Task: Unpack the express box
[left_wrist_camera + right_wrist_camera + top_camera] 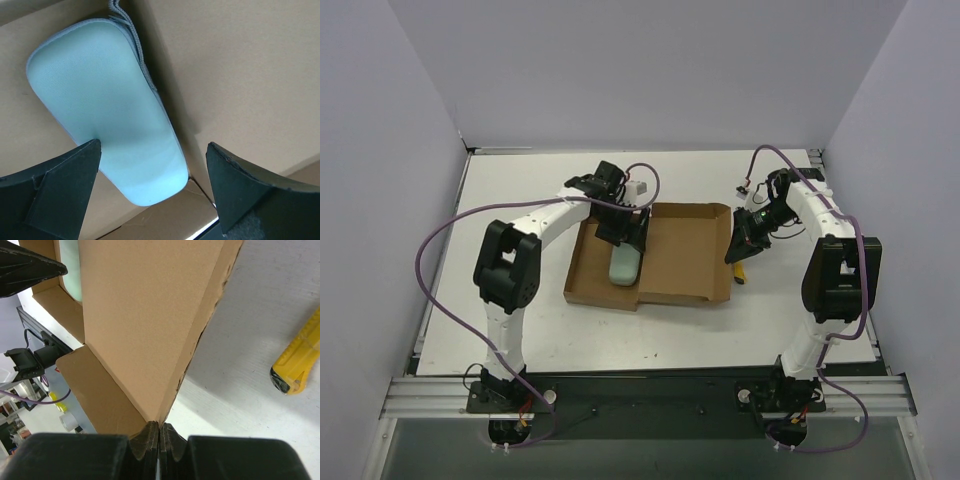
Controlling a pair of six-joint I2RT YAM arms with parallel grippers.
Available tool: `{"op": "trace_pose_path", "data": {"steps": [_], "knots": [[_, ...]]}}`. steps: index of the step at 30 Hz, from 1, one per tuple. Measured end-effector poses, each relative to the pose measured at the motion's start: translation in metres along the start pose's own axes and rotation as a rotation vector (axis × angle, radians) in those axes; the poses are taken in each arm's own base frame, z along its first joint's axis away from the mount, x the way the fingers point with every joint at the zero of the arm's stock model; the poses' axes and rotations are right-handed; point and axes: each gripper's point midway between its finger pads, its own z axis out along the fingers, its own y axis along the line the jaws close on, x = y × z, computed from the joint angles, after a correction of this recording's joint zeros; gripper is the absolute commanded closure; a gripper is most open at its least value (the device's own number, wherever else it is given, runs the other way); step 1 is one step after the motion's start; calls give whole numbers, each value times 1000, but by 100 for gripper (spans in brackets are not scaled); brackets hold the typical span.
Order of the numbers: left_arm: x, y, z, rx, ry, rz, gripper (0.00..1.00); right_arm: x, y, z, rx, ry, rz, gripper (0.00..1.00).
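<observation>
The express box (670,262), flat brown cardboard, lies open in the middle of the table with its lid folded out to the right. A pale green rounded object (624,268) rests in its left compartment. My left gripper (626,236) hovers just above that object's far end, open; in the left wrist view its black fingers (60,192) stand wide on either side of the green object (107,100), not closed on it. My right gripper (738,248) is shut on the lid's right edge; the cardboard flap (150,315) runs into the closed jaws (159,434).
A small yellow-handled tool (742,272) lies on the white table (520,200) just right of the lid, close under my right gripper, and shows as the yellow tool (299,362) in the right wrist view. Grey walls enclose the table on three sides.
</observation>
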Motion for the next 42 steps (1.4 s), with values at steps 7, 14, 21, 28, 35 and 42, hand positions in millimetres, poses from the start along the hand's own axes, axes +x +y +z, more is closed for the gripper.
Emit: {"op": "trace_pose_path", "data": {"steps": [7,14,21,28,35,42], "knots": [[8,26,-1,-186,8,11,3,0,1,-1,1,-5,4,100],[55,54,12,-299,155,-23,3,-1,1,-1,2,-11,1,100],[57,56,12,-305,167,-19,32,-3,1,-1,4,-15,-1,100],[54,46,3,-100,167,-74,57,-2,-2,-1,17,-13,-3,100],[10,13,-60,271,-12,-52,57,-6,-5,-5,53,-24,-21,52],[6,113,-172,242,-284,-171,43,-27,-15,-32,198,-102,-115,14]]}}
